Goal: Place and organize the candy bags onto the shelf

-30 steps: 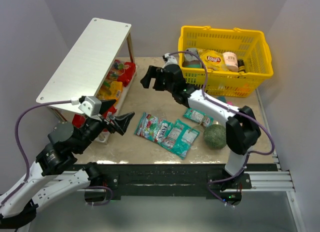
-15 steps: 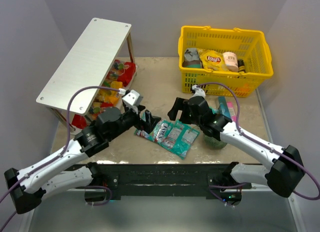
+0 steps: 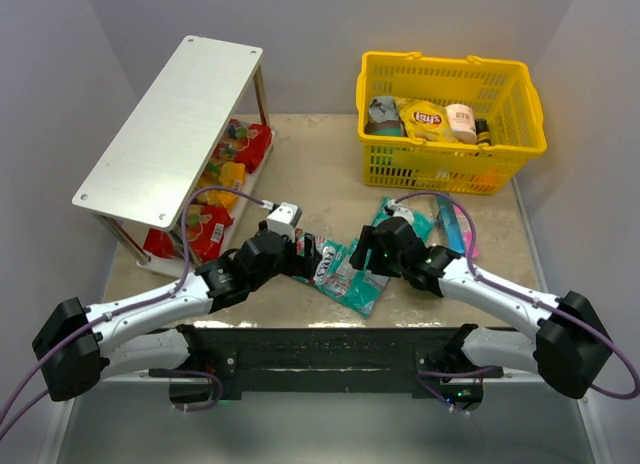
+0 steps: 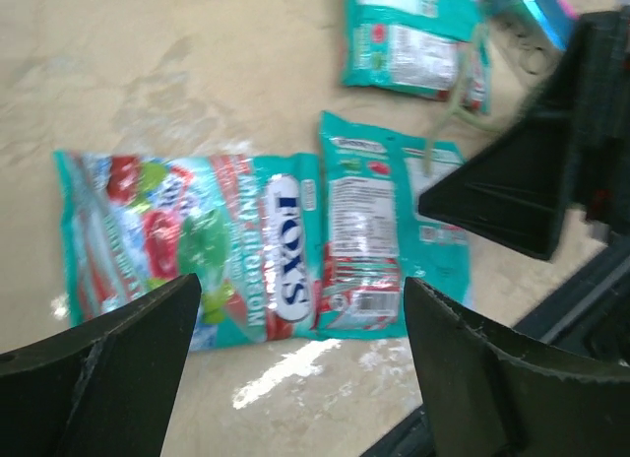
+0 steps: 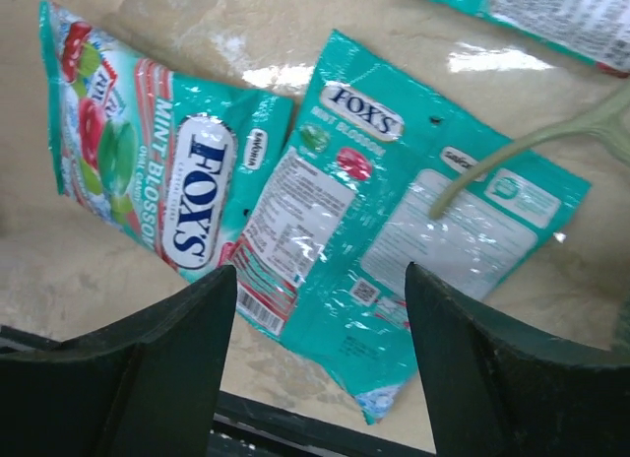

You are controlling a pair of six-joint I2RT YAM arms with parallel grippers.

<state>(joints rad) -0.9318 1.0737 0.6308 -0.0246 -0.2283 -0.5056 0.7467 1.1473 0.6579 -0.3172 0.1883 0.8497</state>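
Evidently spread, left hand (image 4: pixel 300 314) and right hand (image 5: pixel 320 280) overhang FOX'S MINT BLOSSOM candy bags (image 5: pixel 197 196).

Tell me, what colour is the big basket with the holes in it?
The basket is bright yellow. It shows best in the top view.

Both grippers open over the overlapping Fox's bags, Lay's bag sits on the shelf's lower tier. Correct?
Not quite. The Lay's bag sits in the yellow basket, not on the shelf; the top external view shows it. The rest holds: left gripper and right gripper are open over the overlapping Fox's bags.
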